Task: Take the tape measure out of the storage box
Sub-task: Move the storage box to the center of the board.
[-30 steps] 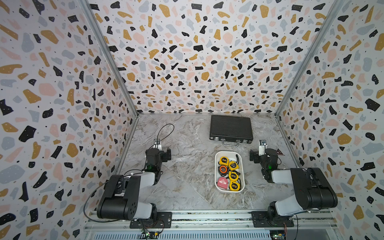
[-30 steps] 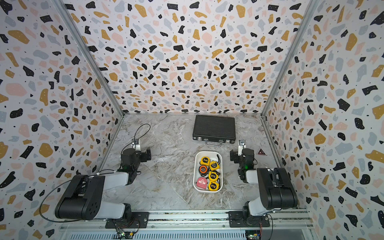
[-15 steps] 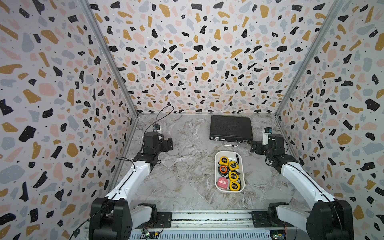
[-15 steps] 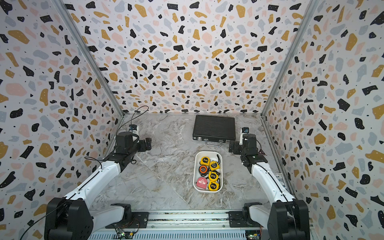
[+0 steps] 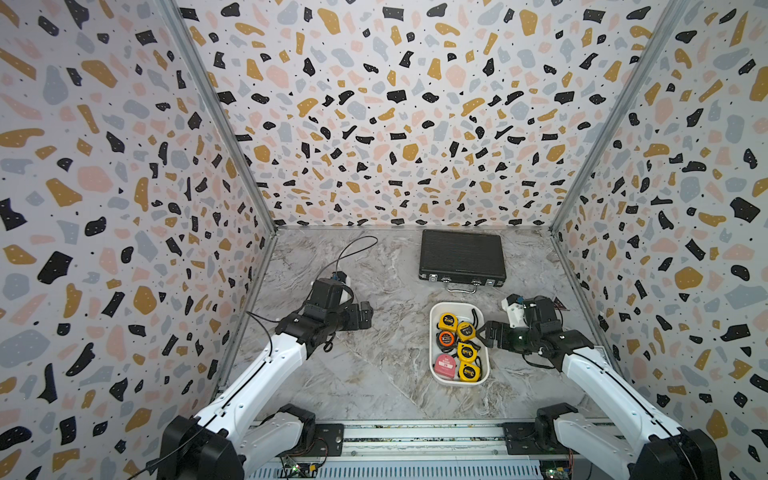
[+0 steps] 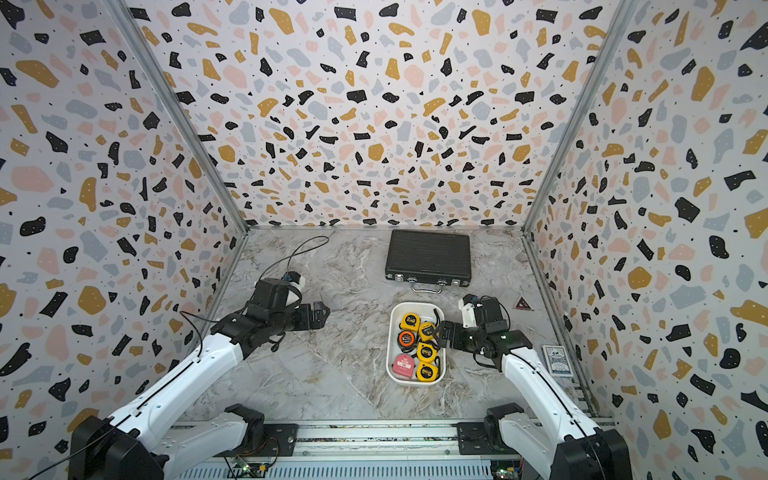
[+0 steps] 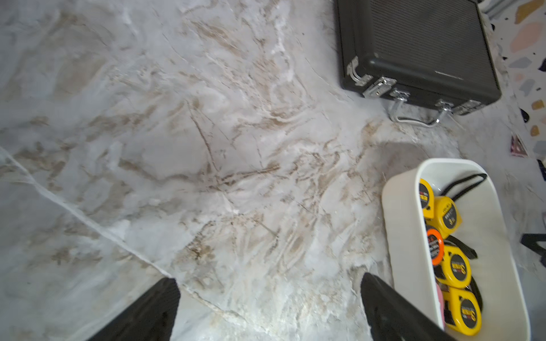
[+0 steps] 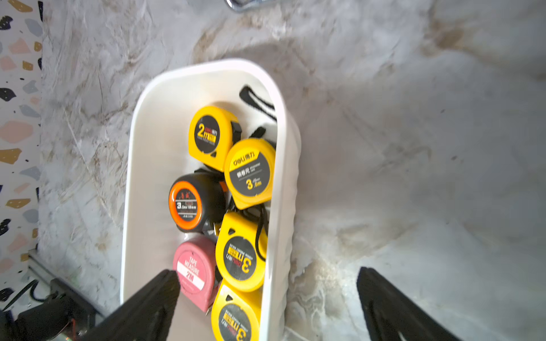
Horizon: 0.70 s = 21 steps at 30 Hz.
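Grey-tan marbled table (image 5: 374,374), white storage box (image 5: 457,308) right of centre, black ribbed briefcase (image 5: 462,257) lying flat behind it near the back wall, blue card pack (image 6: 557,360) and small dark triangle (image 6: 523,304) by the right edge

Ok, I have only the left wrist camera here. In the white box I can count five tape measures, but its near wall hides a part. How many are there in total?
Observer: Six lie in the storage box: four yellow tape measures, one black-and-orange tape measure, one pink tape measure.
Operator: And the right gripper, where is it?
Observer: The right gripper hovers at the box's long side nearest the right arm, jaws wide open, holding nothing.
Operator: Is something else on that side?
Observer: A small blue patterned box lies between that arm and the right wall.
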### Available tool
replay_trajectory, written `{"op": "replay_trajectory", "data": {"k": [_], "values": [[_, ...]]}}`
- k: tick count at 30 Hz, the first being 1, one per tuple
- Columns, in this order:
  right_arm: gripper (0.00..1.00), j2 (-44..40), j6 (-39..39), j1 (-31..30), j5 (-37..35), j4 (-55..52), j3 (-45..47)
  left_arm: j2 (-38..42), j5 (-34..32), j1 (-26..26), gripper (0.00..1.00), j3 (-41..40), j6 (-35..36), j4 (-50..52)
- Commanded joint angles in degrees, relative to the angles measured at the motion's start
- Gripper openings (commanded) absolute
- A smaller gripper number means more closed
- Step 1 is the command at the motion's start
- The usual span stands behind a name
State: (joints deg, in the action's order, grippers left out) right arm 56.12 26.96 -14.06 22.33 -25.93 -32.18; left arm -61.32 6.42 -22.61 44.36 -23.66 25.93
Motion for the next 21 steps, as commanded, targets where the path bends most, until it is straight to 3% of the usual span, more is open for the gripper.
{"op": "replay_trajectory", "data": {"k": [1, 21], "values": [[0.99, 0.2, 3.3, -1.2, 3.9, 1.2, 0.3, -0.4, 0.4, -3.2, 1.0, -1.1, -3.4, 1.3], [0.99, 13.5, 15.5, -13.1, 4.7, 16.5, -5.4, -16.5, 0.0, -19.6, 1.0, 5.9, -11.1, -2.7]]}}
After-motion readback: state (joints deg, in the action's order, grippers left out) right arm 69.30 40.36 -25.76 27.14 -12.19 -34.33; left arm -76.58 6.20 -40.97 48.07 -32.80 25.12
